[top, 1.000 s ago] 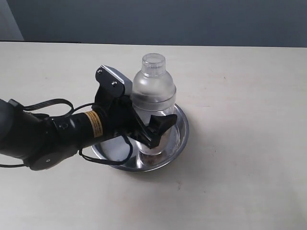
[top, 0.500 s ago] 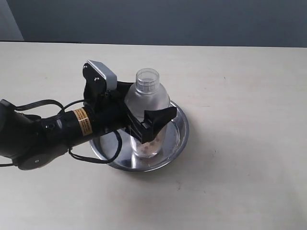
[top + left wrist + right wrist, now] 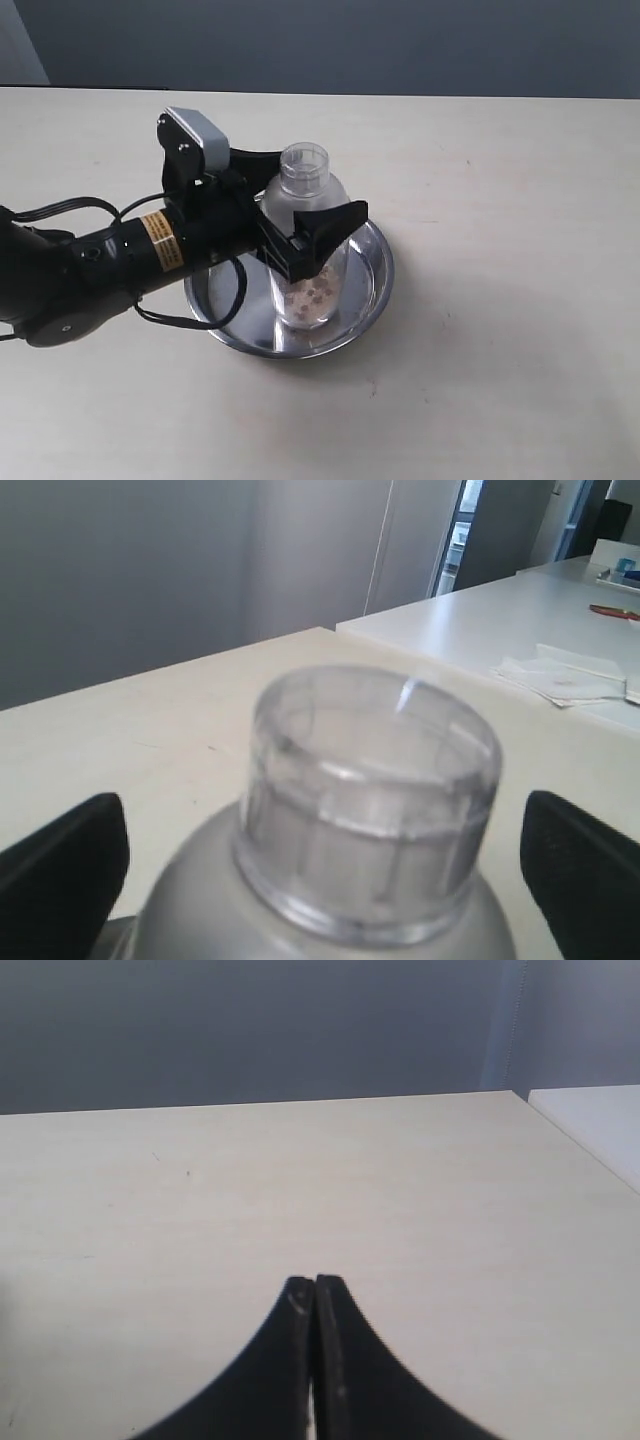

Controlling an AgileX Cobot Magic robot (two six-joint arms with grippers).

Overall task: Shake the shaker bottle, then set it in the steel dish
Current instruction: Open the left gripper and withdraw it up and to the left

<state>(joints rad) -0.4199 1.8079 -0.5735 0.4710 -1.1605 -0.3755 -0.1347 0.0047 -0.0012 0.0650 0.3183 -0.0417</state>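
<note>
Bottle (image 3: 300, 200) stands in the dish (image 3: 372, 270), base on the pan floor, brown bits lying at the bottom. Your left pincer (image 3: 312, 185) sits level with the dome, fingers spread wide to either side and not clamped. Whether a finger brushes the plastic, you cannot tell. Your right pincer (image 3: 316, 1285) is pressed together, tips meeting, above the desk (image 3: 500, 350).

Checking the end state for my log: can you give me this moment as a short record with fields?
shaker bottle: standing upright inside the steel dish, cap on, brownish bits at bottom
steel dish: on the table, beneath the bottle
left hand: open, a finger on each side of the bottle
right hand: shut, empty, above the table
task state: bottle placed in dish
</note>
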